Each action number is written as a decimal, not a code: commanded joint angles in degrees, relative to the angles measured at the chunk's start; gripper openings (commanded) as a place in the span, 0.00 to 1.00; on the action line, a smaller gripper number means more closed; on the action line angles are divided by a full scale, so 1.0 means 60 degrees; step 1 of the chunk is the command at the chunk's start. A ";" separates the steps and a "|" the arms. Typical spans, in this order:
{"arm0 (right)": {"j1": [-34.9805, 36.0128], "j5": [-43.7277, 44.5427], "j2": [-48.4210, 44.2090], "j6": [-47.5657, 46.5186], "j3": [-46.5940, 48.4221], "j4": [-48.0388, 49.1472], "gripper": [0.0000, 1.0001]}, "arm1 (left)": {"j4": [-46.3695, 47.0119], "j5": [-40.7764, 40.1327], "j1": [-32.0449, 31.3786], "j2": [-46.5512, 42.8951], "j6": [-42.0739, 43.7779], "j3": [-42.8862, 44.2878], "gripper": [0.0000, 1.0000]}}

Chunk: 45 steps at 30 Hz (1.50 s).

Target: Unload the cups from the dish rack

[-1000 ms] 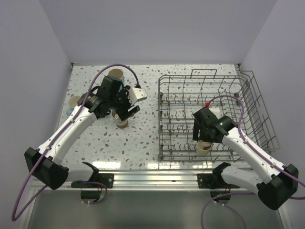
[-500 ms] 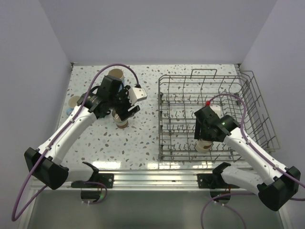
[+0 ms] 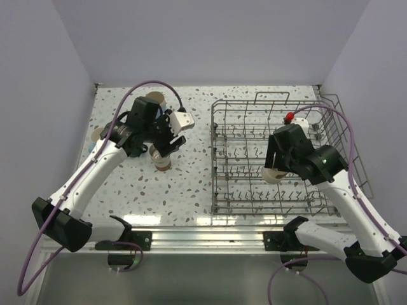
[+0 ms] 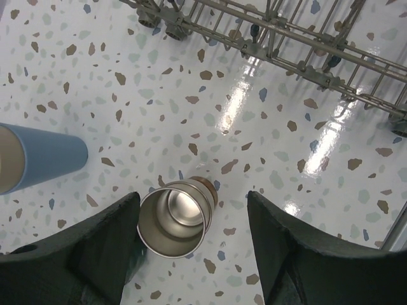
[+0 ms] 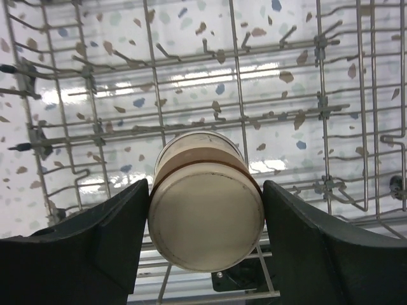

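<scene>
The grey wire dish rack [image 3: 236,166] stands on the right of the table. My right gripper [image 3: 275,166] is shut on a short beige-and-brown cup [image 3: 274,176] and holds it above the rack's near part. In the right wrist view that cup [image 5: 206,222] sits base towards the camera between my fingers [image 5: 108,235], with the rack's tines [image 5: 191,63] below. My left gripper [image 3: 166,146] is open above a short brown-based cup [image 3: 163,163] on the table. In the left wrist view this steel-lined cup [image 4: 172,219] stands upright next to my left finger [image 4: 95,248].
A tall light blue tumbler with a beige end [image 3: 154,99] stands at the back left. A beige cup [image 3: 99,135] and a light blue one [image 3: 93,147] stand at the left edge. The light blue tumbler [image 4: 41,159] is left of the gripper. The rack's corner [image 4: 286,38] lies ahead of it.
My right gripper has lifted the beige-and-brown cup up out of the rack's near row and moved it back. My left gripper has risen a little from the cup on the table.
</scene>
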 commanded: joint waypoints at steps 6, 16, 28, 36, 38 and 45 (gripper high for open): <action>-0.0006 -0.0424 0.0466 -0.0682 0.1642 0.1345 0.19 | 0.1443 0.3125 0.0965 0.0557 -0.1010 0.0528 0.71; -0.0006 -0.2065 0.1448 -0.0332 0.2420 0.5153 0.16 | 0.8378 0.8081 0.1508 0.0778 -0.6833 -0.1623 0.79; -0.0006 -0.3751 0.2181 0.0606 0.2273 0.7484 0.16 | 1.5841 0.8275 0.1171 0.2418 -1.2332 -0.2665 0.79; 0.0009 -0.3986 0.2312 0.0636 0.2215 0.7778 0.16 | 1.7222 0.8158 0.1083 0.2872 -1.3243 -0.2417 0.77; 0.0009 -0.4088 0.2283 0.0694 0.2098 0.7909 0.16 | 1.7164 0.8128 0.1068 0.2945 -1.3243 -0.2242 0.76; 0.0009 -0.4381 0.2371 0.0900 0.1673 0.8261 0.16 | 1.8100 0.8347 0.1054 0.3166 -1.4091 -0.2021 0.60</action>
